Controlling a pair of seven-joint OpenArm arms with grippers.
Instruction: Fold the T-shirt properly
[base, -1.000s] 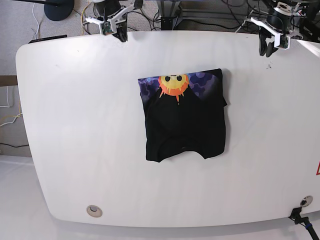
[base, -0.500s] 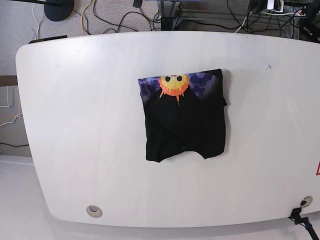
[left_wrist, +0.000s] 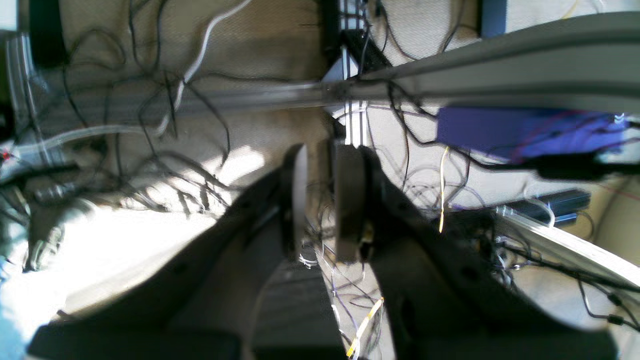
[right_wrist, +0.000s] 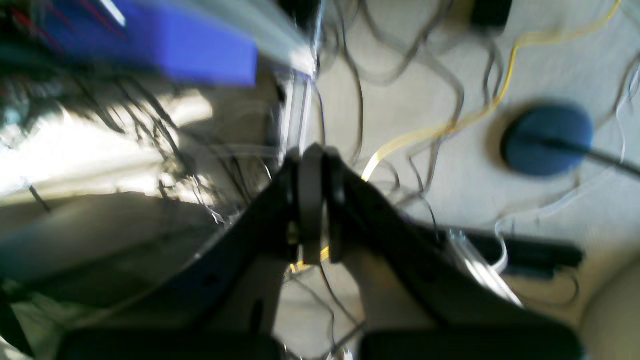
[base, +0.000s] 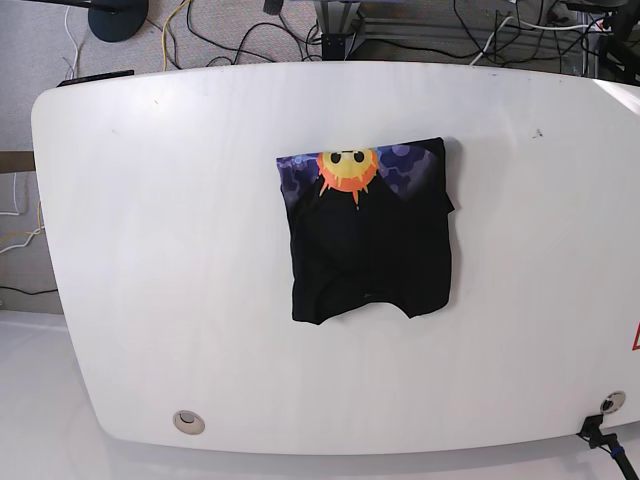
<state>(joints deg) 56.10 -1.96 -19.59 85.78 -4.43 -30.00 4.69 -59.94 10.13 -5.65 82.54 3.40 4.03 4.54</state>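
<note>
The T-shirt (base: 368, 235) lies folded into a rough rectangle a little right of the middle of the white table (base: 160, 250), nearer the far edge than the near one. Most of what shows is plain black cloth. Along the far edge of the bundle a band of purple-blue pattern is turned up, with the orange-yellow sun face sitting in the middle of that band. The near edge is uneven, with a shallow scoop between two corners, and the right side has a small flap sticking out past the rest. Nothing touches the shirt, and neither arm shows over the table from the overhead camera.

The left gripper (left_wrist: 320, 200) points out past the table over the floor; its two fingers stand a narrow gap apart with nothing between them, only cables (left_wrist: 190, 100) and carpet behind. The right gripper (right_wrist: 312, 200) also hangs over the floor, its fingers pressed together and holding nothing. Its picture is blurred, but a yellow cable (right_wrist: 450, 120) and a dark blue round base (right_wrist: 547, 140) can be made out on the carpet beyond it.
</note>
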